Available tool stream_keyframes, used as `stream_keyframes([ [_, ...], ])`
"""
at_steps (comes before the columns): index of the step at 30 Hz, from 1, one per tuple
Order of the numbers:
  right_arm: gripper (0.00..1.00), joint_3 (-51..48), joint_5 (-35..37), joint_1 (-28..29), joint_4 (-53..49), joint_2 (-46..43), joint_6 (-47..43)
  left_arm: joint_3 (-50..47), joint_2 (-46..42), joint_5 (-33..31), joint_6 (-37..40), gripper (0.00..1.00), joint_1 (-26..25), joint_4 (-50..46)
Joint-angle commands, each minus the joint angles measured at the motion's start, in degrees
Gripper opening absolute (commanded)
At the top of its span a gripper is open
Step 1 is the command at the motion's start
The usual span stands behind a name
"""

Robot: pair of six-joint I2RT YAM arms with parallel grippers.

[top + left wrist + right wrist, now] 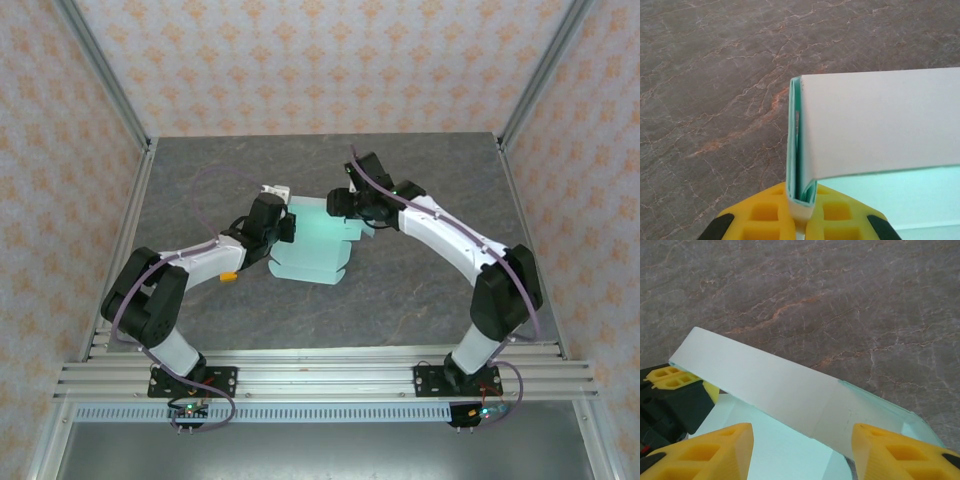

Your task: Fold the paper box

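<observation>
Left tool [801, 219] is clenched on the paper box [880, 125]. Its yellow fingers [765, 214] nip a doubled fold of the card at the sheet's left side, so that one pale panel stands up from the rest. Right tool [802, 452] is released: its jaws stand well apart above the card and touch none of it that I can see, with the raised white strip crossing just ahead of them. From above, the mint-blue sheet lies partly flat on the grey marbled bench [420, 300], midway between the two arms. One tool is at its left edge and the other at its far edge.
</observation>
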Motion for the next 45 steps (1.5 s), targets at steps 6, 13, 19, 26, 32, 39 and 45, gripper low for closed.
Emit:
stream_keyframes([
  [6, 0.54, -3.4, -2.1, 0.4, 8.7, 0.1, 11.1, -0.5, -3.2, -2.7, -1.6, 0.0, -1.0, -0.7],
  [13, 0.48, -8.9, -1.6, 0.4, 20.9, -0.5, 21.0, -0.7, -2.7, -2.4, -1.7, 0.0, -1.9, -0.1],
  [19, 0.34, -13.2, 0.6, 0.4, 28.8, -1.7, 26.5, -0.9, -2.4, -2.3, -1.9, 0.0, -2.3, 0.1],
  [26, 0.29, -14.8, 2.8, 0.4, 29.6, -2.7, 27.5, -0.8, -2.1, -2.9, -1.8, 0.0, -2.3, 0.0],
  [32, 0.47, -14.7, 7.7, 0.4, 20.8, -6.6, 20.4, -0.2, -2.0, -6.1, -2.9, 0.0, -2.2, -1.7],
  [39, 0.54, -21.1, 10.2, 1.4, 14.0, -14.7, 13.9, 0.7, -2.2, -7.0, -4.6, 0.0, -2.2, -3.3],
  [45, 0.6, -29.0, 9.6, 2.7, 18.0, -15.4, 15.1, 0.9, -2.9, -6.3, -4.8, 0.0, -2.3, -3.5],
])
